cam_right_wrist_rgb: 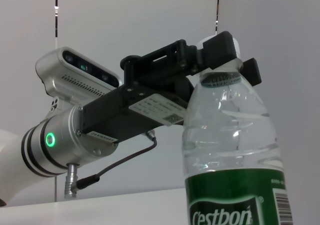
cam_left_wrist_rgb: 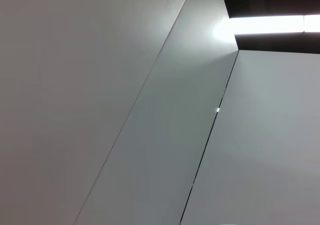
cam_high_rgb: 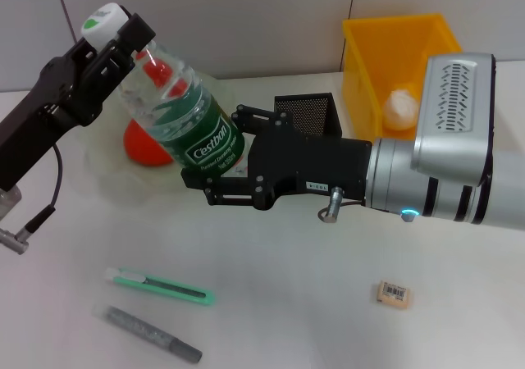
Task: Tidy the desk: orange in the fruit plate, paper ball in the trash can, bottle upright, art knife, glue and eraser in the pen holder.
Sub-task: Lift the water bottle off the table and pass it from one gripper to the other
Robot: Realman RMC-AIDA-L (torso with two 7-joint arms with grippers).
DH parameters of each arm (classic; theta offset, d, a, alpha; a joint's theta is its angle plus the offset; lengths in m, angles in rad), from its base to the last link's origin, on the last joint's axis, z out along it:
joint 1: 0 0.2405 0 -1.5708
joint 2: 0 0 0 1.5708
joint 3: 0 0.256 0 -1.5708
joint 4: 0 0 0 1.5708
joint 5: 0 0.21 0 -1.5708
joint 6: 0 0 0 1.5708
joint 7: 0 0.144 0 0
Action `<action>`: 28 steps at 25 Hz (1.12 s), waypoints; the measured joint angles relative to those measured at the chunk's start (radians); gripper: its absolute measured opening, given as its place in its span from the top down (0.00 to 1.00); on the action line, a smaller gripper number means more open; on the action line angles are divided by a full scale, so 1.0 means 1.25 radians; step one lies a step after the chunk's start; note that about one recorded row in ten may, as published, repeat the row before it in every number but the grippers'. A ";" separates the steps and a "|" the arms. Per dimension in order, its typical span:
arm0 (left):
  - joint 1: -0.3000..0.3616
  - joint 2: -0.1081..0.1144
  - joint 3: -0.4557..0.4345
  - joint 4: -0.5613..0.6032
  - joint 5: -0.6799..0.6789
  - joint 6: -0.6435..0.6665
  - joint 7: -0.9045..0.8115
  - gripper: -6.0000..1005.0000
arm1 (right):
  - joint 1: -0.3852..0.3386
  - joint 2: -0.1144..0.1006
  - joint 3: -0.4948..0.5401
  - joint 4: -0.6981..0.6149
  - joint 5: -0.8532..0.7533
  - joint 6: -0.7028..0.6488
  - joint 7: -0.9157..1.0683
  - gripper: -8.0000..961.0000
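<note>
The bottle hangs tilted above the desk, white cap toward the upper left. My left gripper is shut on its neck just under the cap; the right wrist view shows that gripper on the bottle. My right gripper is closed around the green-labelled lower body. The orange sits in the fruit plate behind the bottle. The paper ball lies in the trash can. On the desk lie the art knife, the glue and the eraser. The pen holder stands behind my right gripper.
The left wrist view shows only wall panels and a ceiling light. My right arm's silver forearm stretches across the right side of the desk in front of the trash can.
</note>
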 joint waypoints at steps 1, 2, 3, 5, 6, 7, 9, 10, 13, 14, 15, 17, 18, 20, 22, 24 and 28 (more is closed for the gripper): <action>0.000 0.000 0.000 0.000 0.000 0.000 0.000 0.56 | 0.000 0.000 0.000 0.000 0.000 0.000 0.000 0.20; 0.000 0.000 0.000 0.000 0.000 0.000 0.000 0.56 | 0.000 0.000 0.000 0.000 0.000 0.000 0.000 0.20; -0.001 0.000 0.000 0.000 0.000 0.000 0.000 0.56 | 0.000 0.000 0.000 0.000 0.000 0.000 0.000 0.20; -0.001 0.000 0.000 0.000 0.000 0.000 0.000 0.56 | 0.000 0.000 -0.001 0.000 0.000 0.000 0.000 0.20; -0.001 0.000 0.000 0.000 0.000 0.000 0.000 0.56 | 0.000 0.000 -0.001 0.000 0.000 0.000 0.000 0.20; -0.001 0.000 0.000 0.000 0.000 0.000 0.000 0.56 | 0.000 0.000 -0.001 0.000 0.000 -0.001 0.000 0.20; -0.001 0.000 0.000 0.000 0.000 0.000 -0.001 0.56 | 0.000 0.000 -0.001 0.000 0.000 -0.002 0.000 0.20; -0.001 0.000 0.000 0.000 0.000 0.000 -0.001 0.56 | 0.001 0.000 -0.001 0.000 0.000 -0.002 0.000 0.20; -0.001 0.000 0.000 0.000 -0.001 0.000 -0.001 0.56 | 0.004 0.000 -0.001 -0.002 -0.001 -0.002 0.001 0.20; -0.001 0.000 0.000 0.000 -0.002 0.000 -0.001 0.56 | 0.006 0.000 -0.001 -0.004 -0.001 -0.002 0.004 0.20; 0.000 0.000 0.000 0.000 -0.002 0.000 -0.001 0.56 | 0.009 0.000 -0.001 -0.006 -0.001 -0.002 0.009 0.20; 0.001 0.000 0.000 0.000 -0.002 0.000 0.000 0.56 | 0.016 -0.002 -0.001 -0.013 -0.001 -0.005 0.018 0.20; 0.002 0.000 0.000 0.000 -0.002 0.000 -0.001 0.56 | 0.019 -0.002 -0.001 -0.016 -0.001 -0.007 0.020 0.20; 0.002 0.000 0.001 0.000 -0.002 0.001 -0.001 0.56 | 0.021 -0.002 -0.001 -0.019 -0.001 -0.008 0.023 0.20; 0.002 0.000 0.001 0.000 -0.003 0.001 -0.001 0.56 | 0.022 -0.002 -0.001 -0.019 -0.002 -0.008 0.025 0.20; 0.003 0.000 0.001 0.000 -0.002 0.001 -0.001 0.56 | 0.024 -0.003 -0.001 -0.019 -0.005 -0.007 0.032 0.20; 0.004 0.000 0.000 0.000 -0.002 0.001 -0.001 0.56 | 0.033 -0.004 -0.001 -0.023 -0.023 -0.007 0.053 0.20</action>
